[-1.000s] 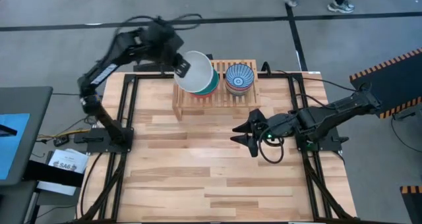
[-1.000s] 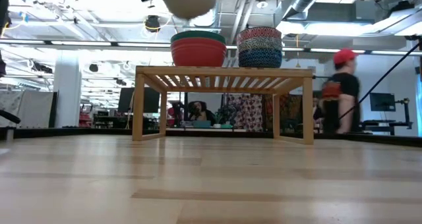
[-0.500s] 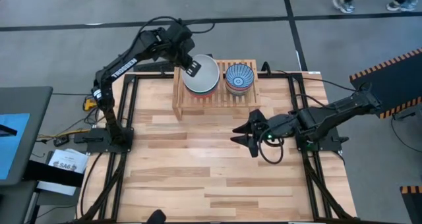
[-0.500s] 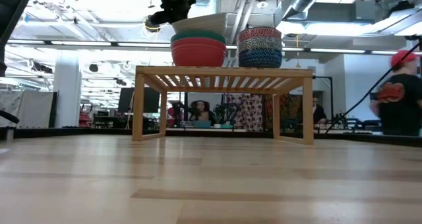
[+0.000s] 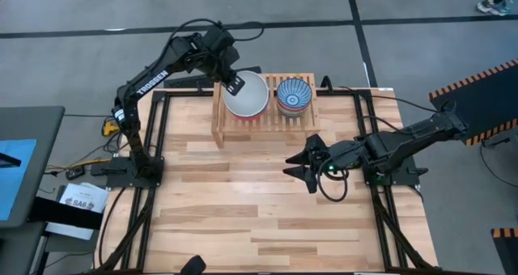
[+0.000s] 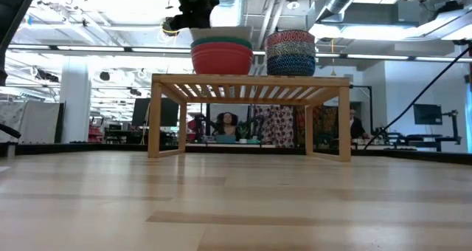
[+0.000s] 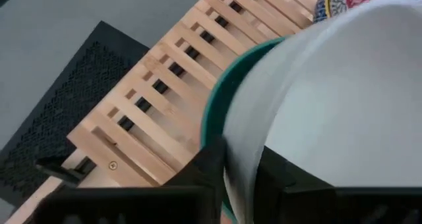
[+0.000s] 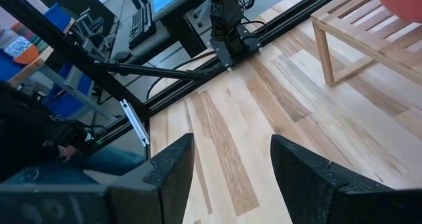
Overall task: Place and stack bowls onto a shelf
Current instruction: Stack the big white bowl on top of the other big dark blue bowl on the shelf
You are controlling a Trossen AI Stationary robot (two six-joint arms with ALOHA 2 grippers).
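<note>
Left claw [image 5: 235,84] sits at the far-left rim of the white bowl [image 5: 247,94], its fingers [image 7: 210,165] on either side of the bowl's wall in the wrist view; whether they are pinching it or have just let go I cannot tell. Under everything lies the plank desk [image 5: 267,202], and at its far edge stands the low wooden shelf [image 5: 265,121] with a slatted top. On the shelf's left half is a stack of bowls: a red bowl [image 6: 221,59] at the bottom, a teal bowl [image 6: 221,40] inside it, and the white bowl nested on top, its rim level. Just beside that stack, on the shelf's right half, a second stack rises, with a blue-and-white striped bowl [image 5: 294,94] uppermost and patterned bowls [image 6: 290,53] showing beneath it from the side. Right claw [image 5: 301,170] hangs high over the desk in front of the shelf, well apart from it, its fingers spread apart with nothing between them.
</note>
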